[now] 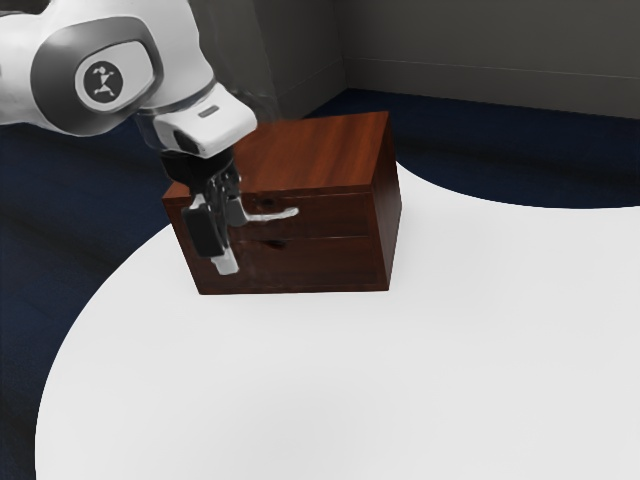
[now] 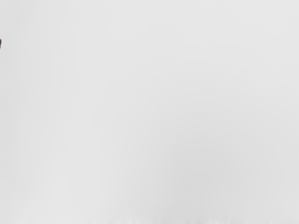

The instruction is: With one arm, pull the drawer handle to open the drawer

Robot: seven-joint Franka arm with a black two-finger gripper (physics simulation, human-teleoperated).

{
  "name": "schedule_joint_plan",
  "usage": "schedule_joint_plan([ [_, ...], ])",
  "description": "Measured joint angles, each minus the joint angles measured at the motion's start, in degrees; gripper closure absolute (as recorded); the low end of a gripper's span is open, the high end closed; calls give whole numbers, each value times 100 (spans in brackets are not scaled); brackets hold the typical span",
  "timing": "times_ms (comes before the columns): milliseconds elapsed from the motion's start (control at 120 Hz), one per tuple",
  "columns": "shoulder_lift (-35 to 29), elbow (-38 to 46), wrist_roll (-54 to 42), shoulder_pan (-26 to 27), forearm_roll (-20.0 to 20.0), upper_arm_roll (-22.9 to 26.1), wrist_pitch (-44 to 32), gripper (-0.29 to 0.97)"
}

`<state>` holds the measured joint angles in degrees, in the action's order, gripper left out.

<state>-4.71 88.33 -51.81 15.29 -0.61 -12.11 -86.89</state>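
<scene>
Gripper (image 1: 222,245): hangs before the exterior view's left part of the chest (image 1: 335,150) front, pointing down at the desk (image 1: 420,380); cannot tell whether it is apart or together.
Handle (image 1: 272,213): pale bar, long axis level across the front; its end is just beside the gripper and it runs toward the exterior view's right.
Drawer (image 1: 325,212): upper one, appears flush, not yet opened.
Judgement: the gripper must straddle the bar, then pull away from the chest.

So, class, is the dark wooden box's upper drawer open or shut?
Shut: the upper drawer lies flush with the front of the dark wooden box.
</scene>
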Motion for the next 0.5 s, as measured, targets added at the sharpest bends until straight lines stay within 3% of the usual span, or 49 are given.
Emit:
schedule_joint_plan([
  [58,-297,523,-110,-1349,-232,346,-341,0],
  [108,-426,889,-207,-1900,-376,498,-689,0],
  [300,-139,1067,-514,-1966,-724,585,-1524,0],
  [500,155,1066,-880,-1958,-700,571,-2323,0],
])
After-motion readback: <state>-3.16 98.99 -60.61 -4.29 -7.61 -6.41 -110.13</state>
